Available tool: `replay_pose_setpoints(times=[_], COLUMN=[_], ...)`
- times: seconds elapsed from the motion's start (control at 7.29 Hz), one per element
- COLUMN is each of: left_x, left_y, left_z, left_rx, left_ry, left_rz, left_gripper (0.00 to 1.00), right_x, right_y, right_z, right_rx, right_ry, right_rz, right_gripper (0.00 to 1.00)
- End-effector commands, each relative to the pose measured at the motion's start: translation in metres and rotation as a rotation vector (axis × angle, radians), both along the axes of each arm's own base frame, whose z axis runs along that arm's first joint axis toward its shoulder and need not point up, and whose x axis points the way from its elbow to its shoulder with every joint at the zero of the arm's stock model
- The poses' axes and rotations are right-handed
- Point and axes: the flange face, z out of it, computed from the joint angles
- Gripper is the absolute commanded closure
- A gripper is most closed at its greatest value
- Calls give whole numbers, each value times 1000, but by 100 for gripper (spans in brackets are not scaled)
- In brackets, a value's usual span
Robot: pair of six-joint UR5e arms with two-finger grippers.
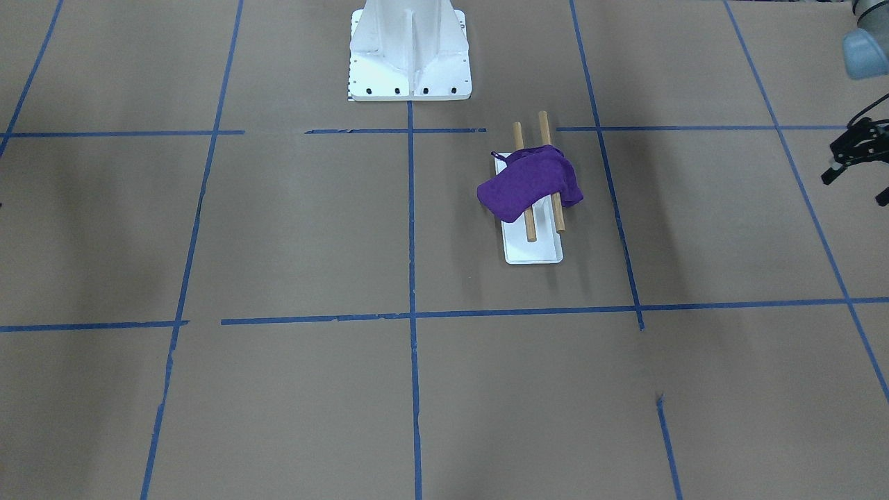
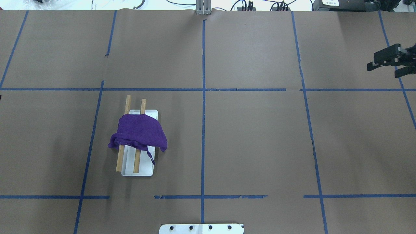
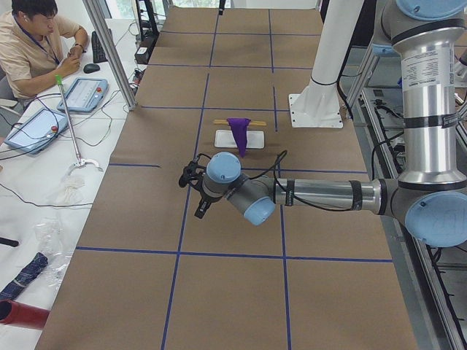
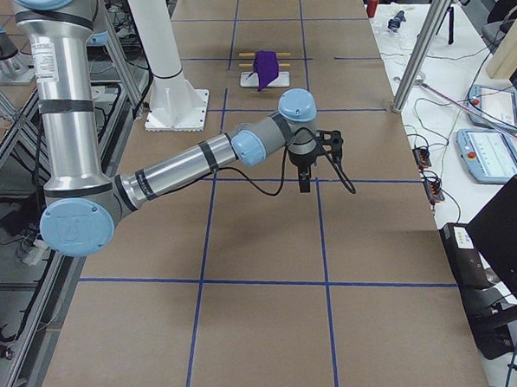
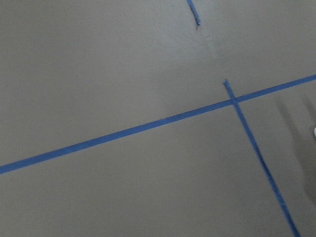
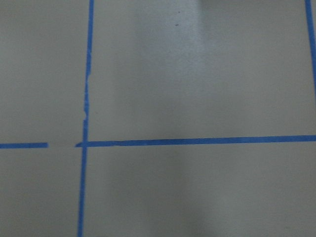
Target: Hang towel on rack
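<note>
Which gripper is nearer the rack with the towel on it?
The left gripper. It hangs over the same half of the table as the rack; the right gripper is at the opposite end.

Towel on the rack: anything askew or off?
The deep-purple cloth towel lies across both light-brown wooden dowels of the white-based rack, but it is bunched and lopsided: one edge is crumpled beyond one dowel, and its looped corner dangles off the other side.
</note>
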Motion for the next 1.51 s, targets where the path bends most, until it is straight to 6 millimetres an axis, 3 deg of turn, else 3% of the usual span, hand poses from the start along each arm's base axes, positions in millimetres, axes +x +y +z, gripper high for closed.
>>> replay_pose_setpoints(times=[0.0,0.14,0.41,0.96,1.37], left_x=[-63,-69,-69,-63,-63], left_y=[-8,-16,1,2,1], left_z=[30,13,3,-3,-4], left_rx=[-155,-248,-423,-415,-409], left_ry=[-166,-165,-159,-112,-113], left_rz=[-18,-20,-5,11,14], left_gripper=[0,0,0,0,0], right_x=[76,89,91,87,84], right_y=[8,15,23,42,40], right_z=[54,63,77,113,109], right_rx=[37,24,-4,-80,-75], right_ry=[111,116,115,54,14], right_rz=[-195,-225,-229,-234,-233], right_gripper=[0,0,0,0,0])
